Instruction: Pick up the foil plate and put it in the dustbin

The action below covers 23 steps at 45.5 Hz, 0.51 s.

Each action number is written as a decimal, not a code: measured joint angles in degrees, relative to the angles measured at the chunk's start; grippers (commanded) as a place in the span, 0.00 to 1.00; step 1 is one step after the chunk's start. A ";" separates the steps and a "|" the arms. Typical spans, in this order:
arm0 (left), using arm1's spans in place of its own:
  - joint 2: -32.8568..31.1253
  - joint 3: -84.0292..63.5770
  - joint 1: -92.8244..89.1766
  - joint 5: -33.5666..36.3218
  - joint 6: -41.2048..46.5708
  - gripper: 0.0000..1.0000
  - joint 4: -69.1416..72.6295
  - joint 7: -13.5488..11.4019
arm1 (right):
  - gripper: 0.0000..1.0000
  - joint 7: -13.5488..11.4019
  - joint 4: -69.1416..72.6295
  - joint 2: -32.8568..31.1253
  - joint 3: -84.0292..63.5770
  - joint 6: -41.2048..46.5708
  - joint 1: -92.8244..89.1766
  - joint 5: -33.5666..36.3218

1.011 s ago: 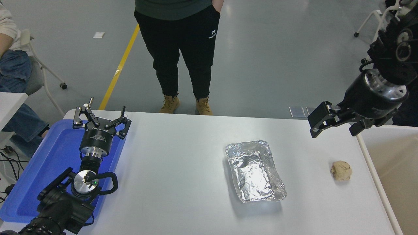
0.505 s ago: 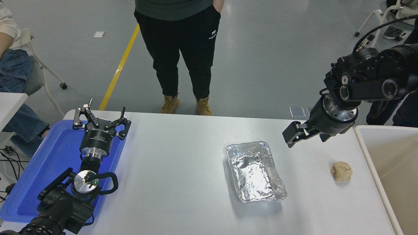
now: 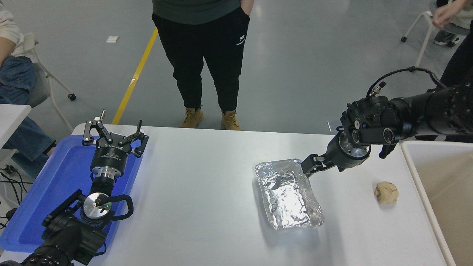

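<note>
The foil plate (image 3: 289, 194) lies flat mid-counter (image 3: 207, 192), with bare surface all around it. The right pincer (image 3: 309, 166) sits at its far right corner; whether it grips the rim, I cannot tell. The left pincer (image 3: 114, 136) hangs released over the blue tray (image 3: 44, 192); the dustbin (image 3: 417, 173) borders the counter's right edge.

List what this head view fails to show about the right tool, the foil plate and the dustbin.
- Right tool: seen end-on at the foil plate's far right corner; open or shut, touching or not, cannot be told.
- Dustbin: cut off by the right and bottom edges; its bottom and contents stay unseen.
- Left tool: parked over the blue tray, hiding part of it.
</note>
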 measured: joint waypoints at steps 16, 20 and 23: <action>0.00 0.00 0.00 -0.01 0.02 1.00 0.00 0.00 | 0.97 -0.01 -7.91 1.84 0.71 -2.74 -9.30 -0.02; 0.00 0.02 0.00 -0.01 0.02 1.00 0.00 -0.01 | 0.96 -0.01 -9.29 2.30 0.78 -2.99 -10.78 -0.02; 0.00 0.02 0.00 -0.01 0.02 1.00 0.00 -0.01 | 0.94 -0.01 -10.11 2.71 0.84 -3.15 -11.77 -0.02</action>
